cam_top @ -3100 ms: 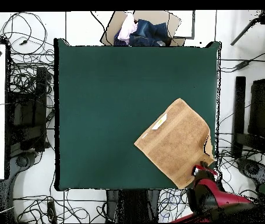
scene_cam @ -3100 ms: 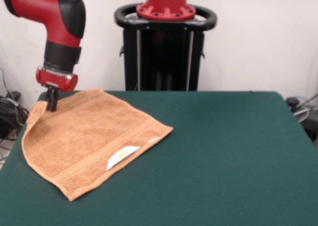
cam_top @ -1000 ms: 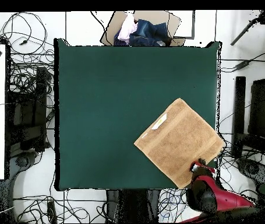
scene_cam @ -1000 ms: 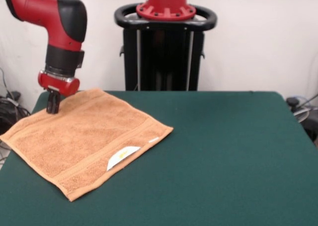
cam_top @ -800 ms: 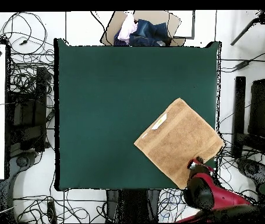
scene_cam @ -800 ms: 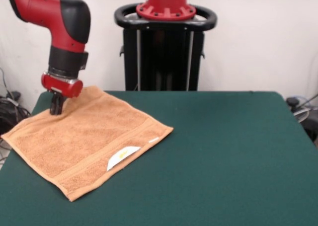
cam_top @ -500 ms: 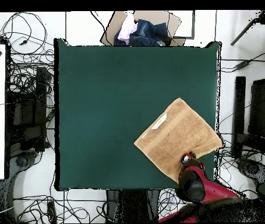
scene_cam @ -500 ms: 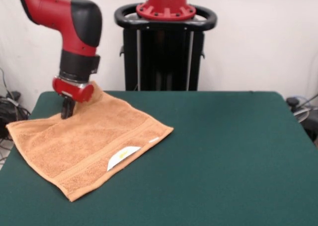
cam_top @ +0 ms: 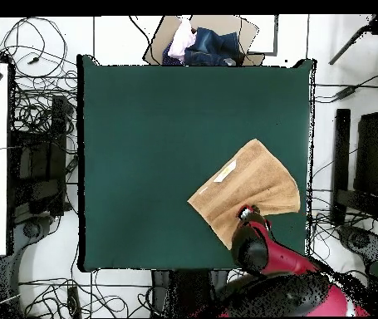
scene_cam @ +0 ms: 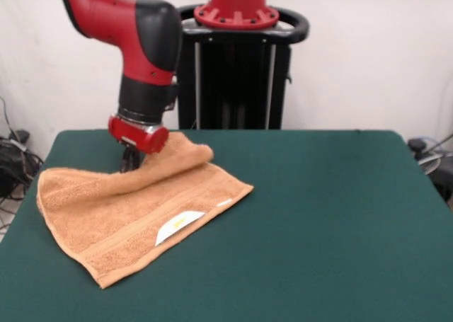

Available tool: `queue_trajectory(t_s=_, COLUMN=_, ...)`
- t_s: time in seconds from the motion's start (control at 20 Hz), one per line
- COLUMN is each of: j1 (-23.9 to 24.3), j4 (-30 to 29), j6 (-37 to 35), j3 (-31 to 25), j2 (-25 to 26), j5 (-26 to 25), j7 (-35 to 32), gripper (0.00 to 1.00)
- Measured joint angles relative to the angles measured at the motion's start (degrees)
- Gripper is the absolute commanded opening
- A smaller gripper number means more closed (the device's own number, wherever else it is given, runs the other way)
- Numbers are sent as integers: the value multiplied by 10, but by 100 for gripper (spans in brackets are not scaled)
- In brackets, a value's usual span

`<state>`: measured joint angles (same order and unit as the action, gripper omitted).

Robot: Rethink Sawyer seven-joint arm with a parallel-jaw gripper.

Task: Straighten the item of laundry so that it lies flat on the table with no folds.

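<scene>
Lying rumpled, towel far edge folded over beneath tool.

The table lies bare on the right. On the left, the towel and arm block passage.

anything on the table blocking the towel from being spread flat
Nothing visible does. The table around the towel is bare green felt, and the gripper is already at the towel's raised far edge.
</scene>
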<state>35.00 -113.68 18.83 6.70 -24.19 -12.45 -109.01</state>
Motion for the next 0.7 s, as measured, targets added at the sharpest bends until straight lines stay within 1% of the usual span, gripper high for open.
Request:
queue_trajectory(t_s=0.15, j1=-15, j4=-7, j6=-2, j3=0, j2=-5, j5=24, j7=0, gripper=0)
queue_trajectory(t_s=0.35, j1=-18, j4=-13, j6=-2, j3=0, j2=-8, j5=27, j7=0, gripper=0)
queue_trajectory(t_s=0.7, j1=11, j4=-24, j6=-2, j3=0, j2=-9, j5=17, j7=0, gripper=0)
